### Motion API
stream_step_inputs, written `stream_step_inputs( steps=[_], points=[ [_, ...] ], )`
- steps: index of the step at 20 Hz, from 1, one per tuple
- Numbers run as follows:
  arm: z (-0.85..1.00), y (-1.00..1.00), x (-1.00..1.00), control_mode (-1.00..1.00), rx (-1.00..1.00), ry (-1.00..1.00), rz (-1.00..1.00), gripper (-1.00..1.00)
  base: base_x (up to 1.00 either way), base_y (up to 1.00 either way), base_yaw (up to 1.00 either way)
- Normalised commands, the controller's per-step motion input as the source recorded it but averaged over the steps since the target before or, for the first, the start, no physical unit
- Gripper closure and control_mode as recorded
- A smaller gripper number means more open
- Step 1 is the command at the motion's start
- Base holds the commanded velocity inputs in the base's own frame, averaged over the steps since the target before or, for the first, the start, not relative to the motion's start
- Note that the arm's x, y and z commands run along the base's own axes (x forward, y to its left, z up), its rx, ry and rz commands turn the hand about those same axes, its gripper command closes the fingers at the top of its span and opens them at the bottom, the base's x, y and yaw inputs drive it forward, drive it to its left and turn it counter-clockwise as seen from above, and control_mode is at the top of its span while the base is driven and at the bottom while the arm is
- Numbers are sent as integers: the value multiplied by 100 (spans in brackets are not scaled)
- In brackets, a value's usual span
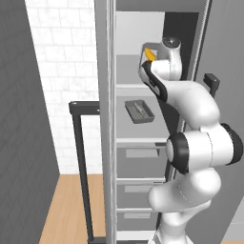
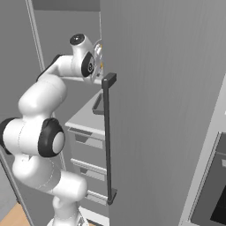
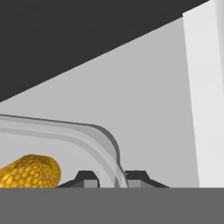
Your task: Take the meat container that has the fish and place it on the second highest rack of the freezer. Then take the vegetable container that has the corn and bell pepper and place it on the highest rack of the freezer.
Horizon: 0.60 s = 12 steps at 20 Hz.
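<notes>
The freezer [image 1: 143, 143] is a tall, flat grey cabinet with smooth matte walls; its door [image 1: 106, 119] stands open, edge-on in the left base view, and carries a long dark vertical handle [image 1: 82, 171]. Inside it, pale flat shelves sit above three grey drawer fronts [image 1: 138, 162] with shallow recessed pulls. The white arm [image 1: 195, 147], glossy and rounded with dark joint rings, reaches up into the freezer's upper part. On the freezer's second shelf from the top lies the meat container [image 1: 139, 111], a shallow dark grey rectangular tray with a slender pale fish [image 1: 138, 108] in it, well below the hand. At the level of the highest rack [image 1: 128, 71] the gripper [image 3: 112, 177] is pinched on the rim of the vegetable container [image 3: 87, 135], a pale grey tray with a rounded corner and a stepped lip; one dark finger tip stands just inside the rim and the other just outside it. The corn [image 3: 29, 171], a yellow cob with a pebbled surface, lies inside that tray, just beside the inner finger tip, and its yellow end peeks out by the wrist in the left base view. Whether the tray's bottom already rests on the highest rack is hard to make out, since the hand covers it.
</notes>
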Motion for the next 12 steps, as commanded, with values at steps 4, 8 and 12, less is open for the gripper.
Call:
stream_step_inputs(
  steps=[4,8,12],
  points=[
    [0,0,37,-100,0,0,-5,100,0,0,0],
    [0,0,8,-100,0,0,0,100,0,0,0],
    [0,0,0,-100,0,0,0,100,0,0,0]
  ],
)
